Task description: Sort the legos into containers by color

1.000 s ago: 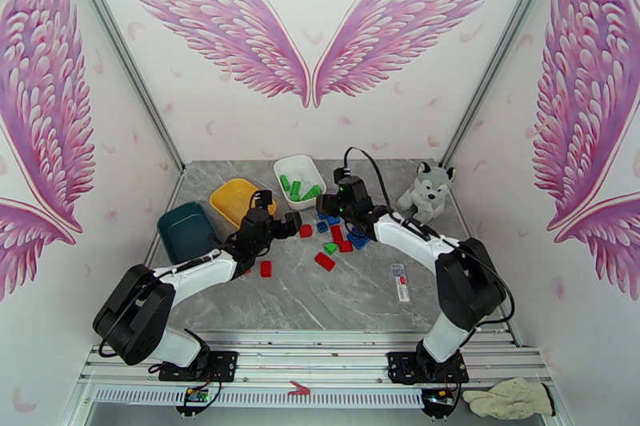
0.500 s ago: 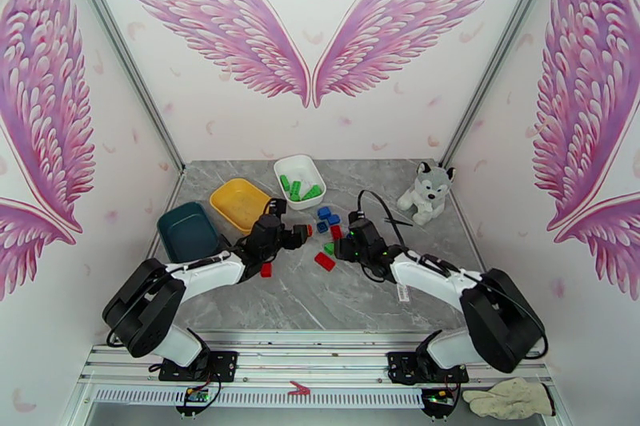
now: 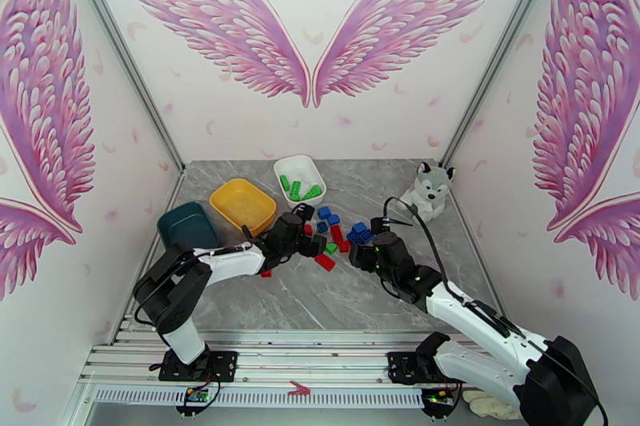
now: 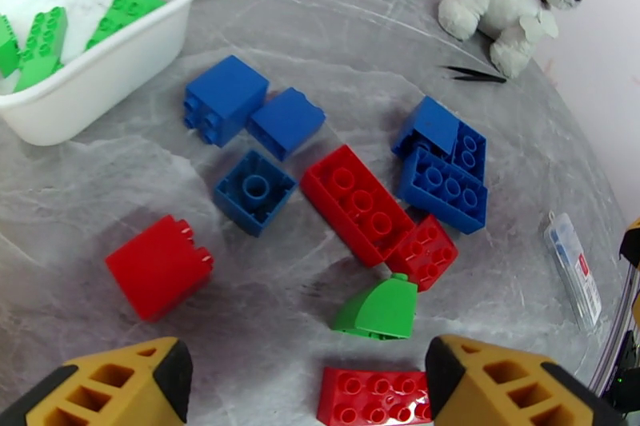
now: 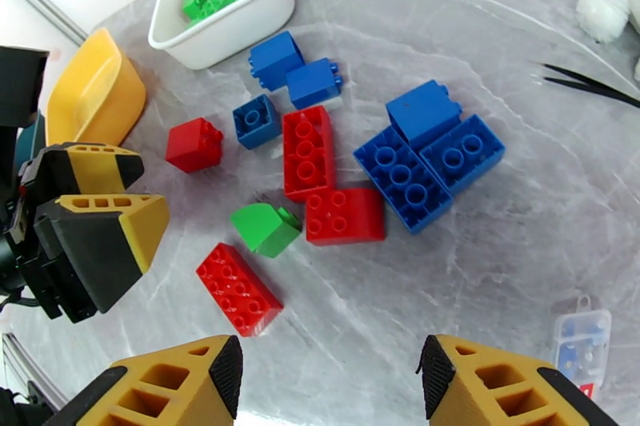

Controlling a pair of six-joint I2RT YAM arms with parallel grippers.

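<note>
Though the clear case (image 4: 572,264) right of the pile has a red label, its print's too tiny to read. Btwn the arms I count 6 blue legos (image 5: 402,188), 4 red legos (image 5: 308,152) & 1 green wedge (image 5: 264,229) loose on the table (image 3: 360,292), w/ several green ones in the white dish (image 3: 304,168); yellow dish (image 3: 240,204) & teal dish (image 3: 186,229) sit left of it. Left gripper (image 4: 308,376) & right gripper (image 5: 328,372) both hang spread wide, empty, by the pile, whose longest red brick (image 5: 238,289) lies studs-up, long axis diagonal in right wrist view.

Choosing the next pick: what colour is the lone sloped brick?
The sloped brick is green; left wrist view shows it best.
</note>
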